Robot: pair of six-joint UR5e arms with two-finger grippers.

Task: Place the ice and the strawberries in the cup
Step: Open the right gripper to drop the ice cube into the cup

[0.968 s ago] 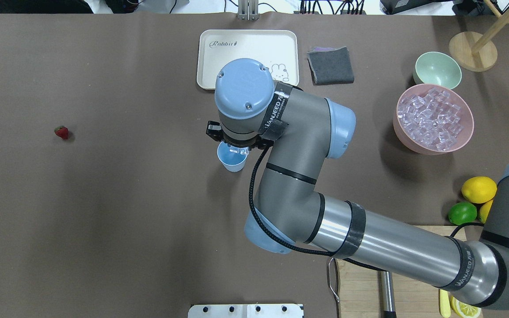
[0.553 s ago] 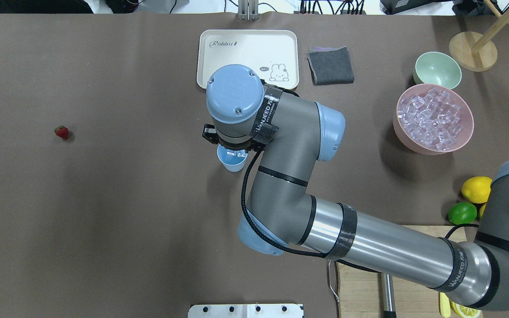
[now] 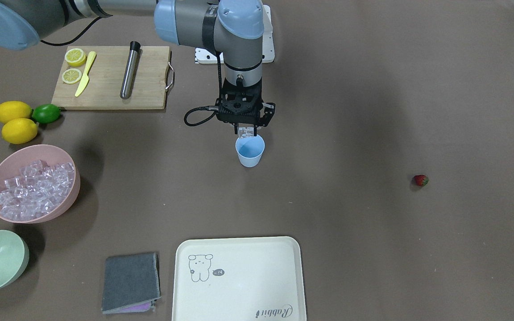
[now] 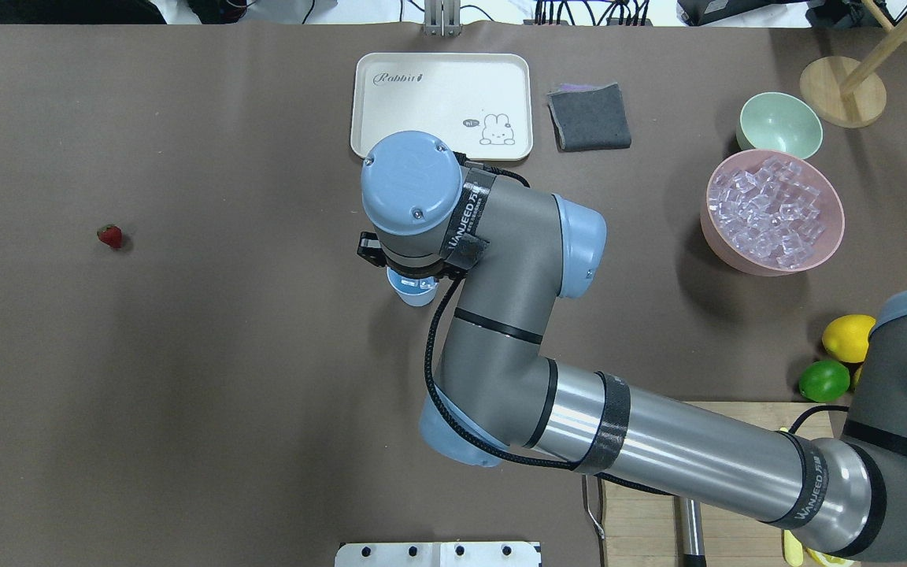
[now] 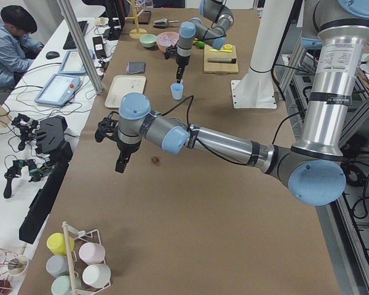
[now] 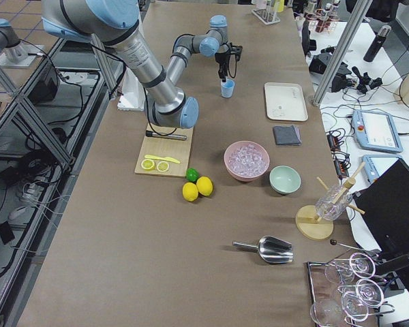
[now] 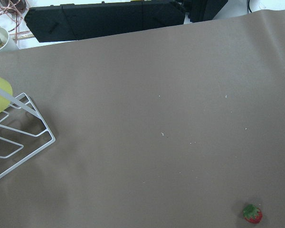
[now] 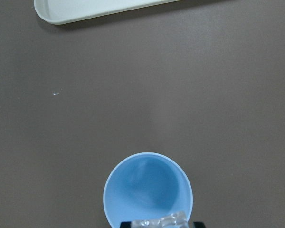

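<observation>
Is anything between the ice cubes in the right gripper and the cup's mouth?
Nothing visible. The right gripper holds the ice cubes just above the open, empty mouth of the cup, near its rim on the robot's side.

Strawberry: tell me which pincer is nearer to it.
Left. The left pincer hangs above the table a short way from the strawberry; the right pincer is far off, holding two ice cubes over the cup.

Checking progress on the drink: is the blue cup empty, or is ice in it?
Empty. The right wrist view shows the cup bare inside; the right gripper holds two ice cubes over its rim.
</observation>
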